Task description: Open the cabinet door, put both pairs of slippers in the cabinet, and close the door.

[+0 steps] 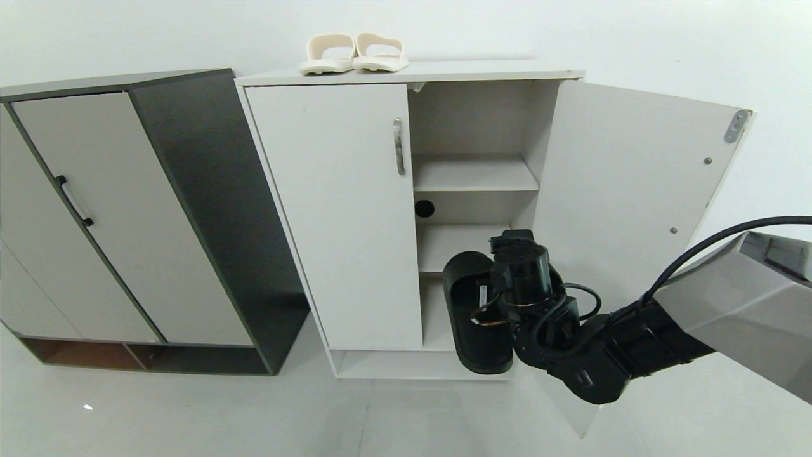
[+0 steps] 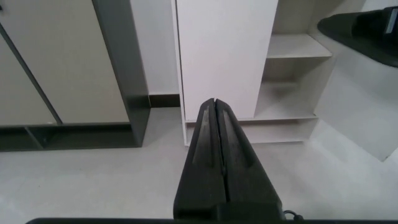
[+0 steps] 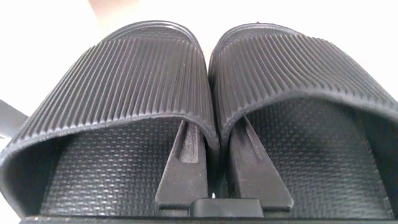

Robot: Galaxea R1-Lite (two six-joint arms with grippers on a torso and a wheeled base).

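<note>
- Right gripper (image 3: 212, 143) pinches the black slippers (image 1: 476, 317) by their inner straps, before the open white cabinet (image 1: 330, 209).
- Left gripper (image 2: 214, 106) is pressed together.
- Cream slippers (image 1: 354, 53) rest on the cabinet top.

Right gripper (image 3: 213, 134) clamps black slippers (image 3: 149, 81) — left gripper (image 2: 214, 109) fingers pressed together.

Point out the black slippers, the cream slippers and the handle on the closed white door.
black slippers (image 1: 472, 348), head view, flat side of the nearer slipper.
cream slippers (image 1: 379, 46), head view, strap of the right slipper.
door handle (image 1: 398, 146), head view, middle of the metal bar.
</note>
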